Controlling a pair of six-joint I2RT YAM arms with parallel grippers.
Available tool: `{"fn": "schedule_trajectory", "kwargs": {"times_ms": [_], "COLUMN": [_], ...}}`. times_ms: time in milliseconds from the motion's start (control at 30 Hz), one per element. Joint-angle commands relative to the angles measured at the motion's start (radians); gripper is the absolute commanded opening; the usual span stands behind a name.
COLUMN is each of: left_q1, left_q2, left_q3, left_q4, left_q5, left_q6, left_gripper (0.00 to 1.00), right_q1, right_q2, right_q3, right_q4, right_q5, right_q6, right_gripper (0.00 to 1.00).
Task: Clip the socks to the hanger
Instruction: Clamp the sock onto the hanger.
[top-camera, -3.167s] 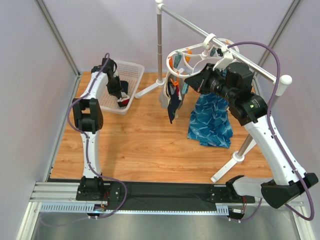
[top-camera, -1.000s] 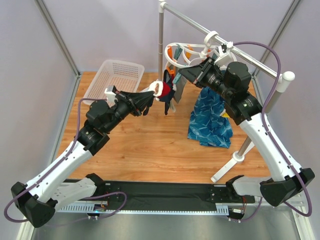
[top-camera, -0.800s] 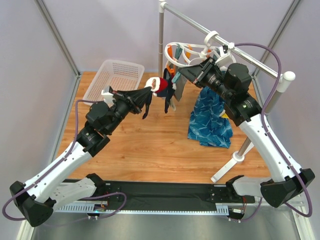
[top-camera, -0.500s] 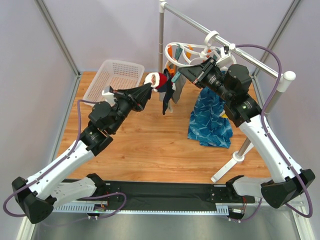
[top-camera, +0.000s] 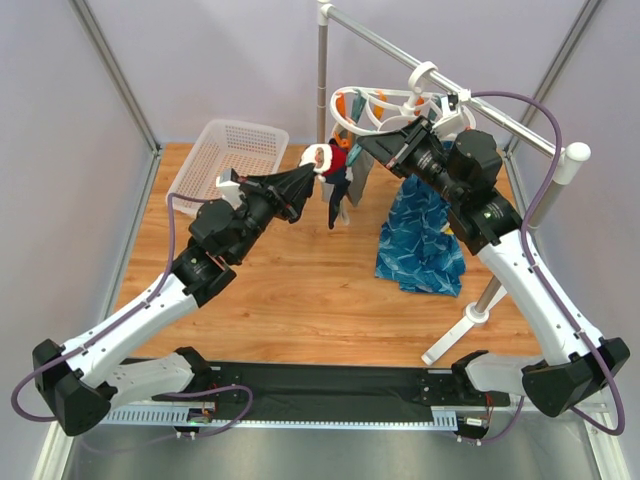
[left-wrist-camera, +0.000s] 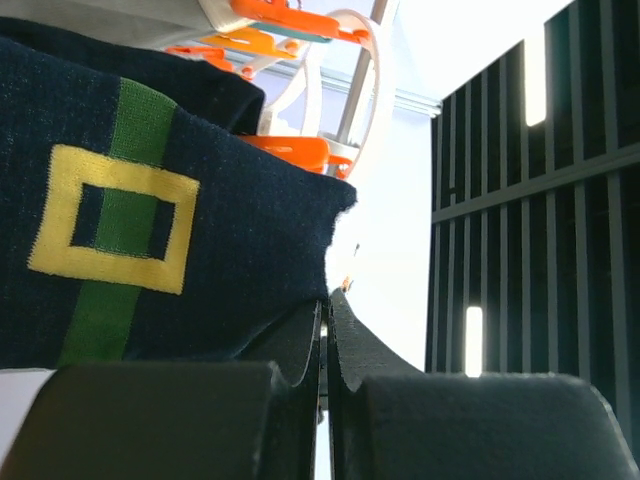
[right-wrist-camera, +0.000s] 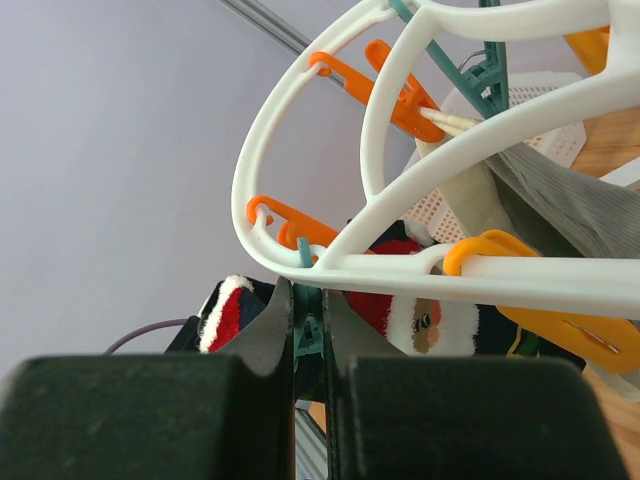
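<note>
My left gripper (top-camera: 312, 172) is shut on a dark navy sock with red and white Santa trim (top-camera: 328, 160) and holds it up just left of the white ring hanger (top-camera: 400, 97). In the left wrist view the jaws (left-wrist-camera: 325, 298) are pressed together under the navy sock (left-wrist-camera: 220, 230), which has a yellow square and a green stripe. My right gripper (top-camera: 368, 145) is at the hanger's near rim. In the right wrist view (right-wrist-camera: 308, 290) it is shut on a teal peg (right-wrist-camera: 310, 325) under the hanger (right-wrist-camera: 560, 280). The Santa sock (right-wrist-camera: 420, 310) is right behind the peg. Other dark socks (top-camera: 335, 205) hang below.
The hanger hangs from a grey rail stand (top-camera: 380, 45) with its post (top-camera: 320, 90) just behind. A bright blue patterned cloth (top-camera: 420, 235) hangs at the right. A white basket (top-camera: 230, 155) sits at the back left. Orange pegs (right-wrist-camera: 400, 95) dangle from the rings.
My left arm left the basket and carried the Santa sock up and right to the hanger's rim. My right gripper has stayed at the hanger with only a slight shift.
</note>
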Motion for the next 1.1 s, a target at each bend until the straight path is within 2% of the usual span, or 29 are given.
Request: {"fn": "schedule_trajectory", "kwargs": {"times_ms": [0,300,533,1067], "left_q1": [-0.014,-0.016,-0.016,-0.025], "left_q2": [0.010,0.039,0.007,0.065], "left_q3": [0.062,0.051,0.024,0.034], "left_q4": [0.075,0.142,0.125,0.187], "left_q5": [-0.015,-0.013,-0.038,-0.037], "left_q6": [0.008,-0.004,0.014,-0.004], "left_gripper": [0.00,0.00,0.00,0.00], "right_q1": [0.004,0.003,0.004,0.003], "right_q2": [-0.013,-0.022,-0.045,-0.048], "right_q3": [-0.004,-0.010,-0.027,-0.051], "right_q4": [0.032,0.038,0.068,0.144], "right_q5": [-0.008,-0.005,0.009,-0.004], "right_q6": [0.024,0.028,0.062,0.134], "right_gripper": [0.00,0.00,0.00,0.00]}}
